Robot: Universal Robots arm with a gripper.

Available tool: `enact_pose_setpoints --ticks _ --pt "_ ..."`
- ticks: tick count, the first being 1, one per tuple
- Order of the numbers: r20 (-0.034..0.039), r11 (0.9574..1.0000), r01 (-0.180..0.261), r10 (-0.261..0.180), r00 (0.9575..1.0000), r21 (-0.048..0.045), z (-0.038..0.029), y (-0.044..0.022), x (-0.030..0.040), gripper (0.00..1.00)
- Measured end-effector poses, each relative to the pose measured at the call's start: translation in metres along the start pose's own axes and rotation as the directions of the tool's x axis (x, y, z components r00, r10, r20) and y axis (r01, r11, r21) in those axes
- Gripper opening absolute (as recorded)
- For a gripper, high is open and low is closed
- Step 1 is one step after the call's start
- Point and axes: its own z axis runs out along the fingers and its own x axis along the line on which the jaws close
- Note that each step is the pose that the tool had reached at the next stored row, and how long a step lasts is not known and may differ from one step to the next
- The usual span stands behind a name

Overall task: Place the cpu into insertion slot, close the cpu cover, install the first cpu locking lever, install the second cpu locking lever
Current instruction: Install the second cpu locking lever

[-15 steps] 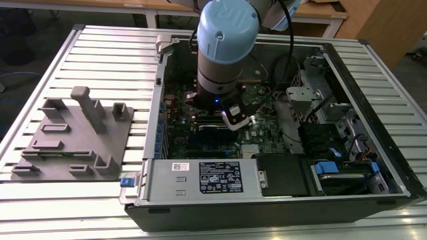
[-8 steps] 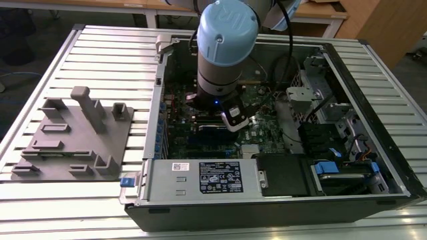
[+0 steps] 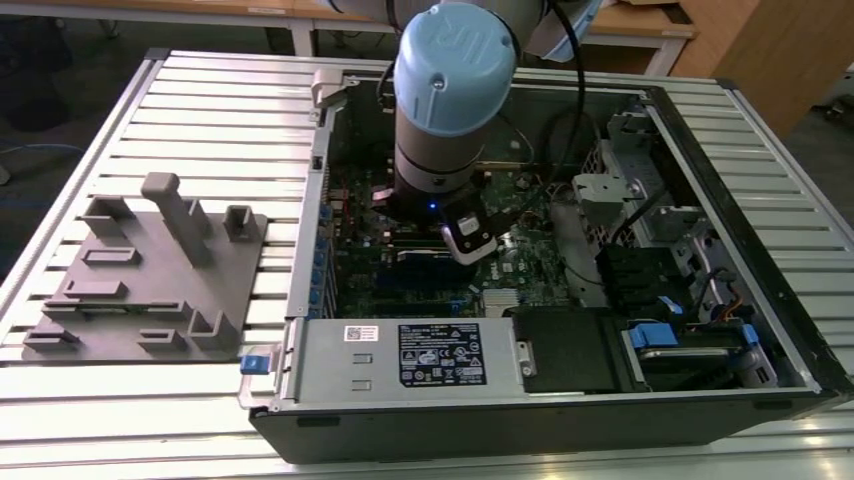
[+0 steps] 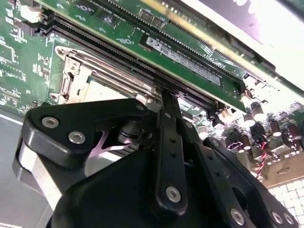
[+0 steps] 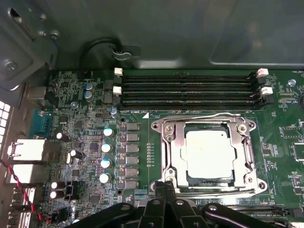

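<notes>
The claw point(image 5: 165, 184) has its two black fingers drawn together into a narrow tip with nothing seen between them. In the first wrist view that tip rests at one corner of the chip socket, on the side facing away from the memory slots point(image 5: 190, 90). In the second wrist view the claw point(image 4: 167, 95) reaches the same metal edge, though actual contact cannot be judged. Just beyond the tip, the cpu point(image 5: 210, 153) already lies flat in the insertion slot point(image 5: 183, 156), its pale metal top showing through the window of the cpu cover point(image 5: 172, 145), which is folded down over it. A thin wire lever point(image 5: 199, 116) runs along the cover's edge nearest the memory slots; whether it is hooked home cannot be told. The chip is probably light, stiff and fragile on its underside, so it is best left alone now that it is seated. The cover is likely thin springy sheet metal, and the levers are likely slim, slippery, sprung wires, best caught near their free bent ends. In the exterior view the arm point(image 3: 447, 100) stands nearly upright with its wrist pointing straight down into the open computer case point(image 3: 747, 330), close to the dial's centre. Taking that case as the dial, a label-bearing power supply point(image 3: 400, 355) sits between 7 and 8 o'clock, blue-tabbed drive bays point(image 3: 654, 335) sit at 4 o'clock, and a grey parts tray point(image 3: 134, 270) lies well apart at 9 o'clock on the ribbed table point(image 3: 80, 420).
</notes>
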Motion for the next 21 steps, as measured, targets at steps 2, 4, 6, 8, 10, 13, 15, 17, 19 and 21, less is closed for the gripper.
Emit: enact_pose_setpoints --ticks 2,4,6,8,10,13,15,17,19,21 --pt "0.0003 0.9999 0.000 0.000 1.0000 0.0155 0.0002 0.0000 0.0001 0.10" --pt "0.0002 0.9994 0.000 0.000 1.0000 0.0339 0.0000 0.0000 0.0002 0.10" --pt "0.0004 0.9993 0.000 0.000 1.0000 0.0380 0.0006 0.0008 0.0002 0.10" --pt "0.0007 0.9993 0.000 0.000 1.0000 0.0382 0.0008 0.0017 0.0002 0.10" --pt "0.0007 0.9993 0.000 0.000 1.0000 0.0382 0.0010 0.0026 0.0003 0.10" --pt "0.0018 0.9994 0.001 -0.001 1.0000 0.0349 -0.0023 0.0050 0.0000 0.10" --pt "0.0010 0.9993 0.000 -0.001 1.0000 0.0370 -0.0073 0.0064 0.0001 0.10" --pt "0.0010 0.9993 0.000 0.000 1.0000 0.0371 -0.0098 0.0076 0.0002 0.10" --pt "0.0011 0.9992 0.000 0.000 1.0000 0.0412 -0.0094 0.0094 0.0003 0.10" --pt "0.0012 0.9986 0.001 -0.001 1.0000 0.0525 -0.0079 0.0133 0.0003 0.10"
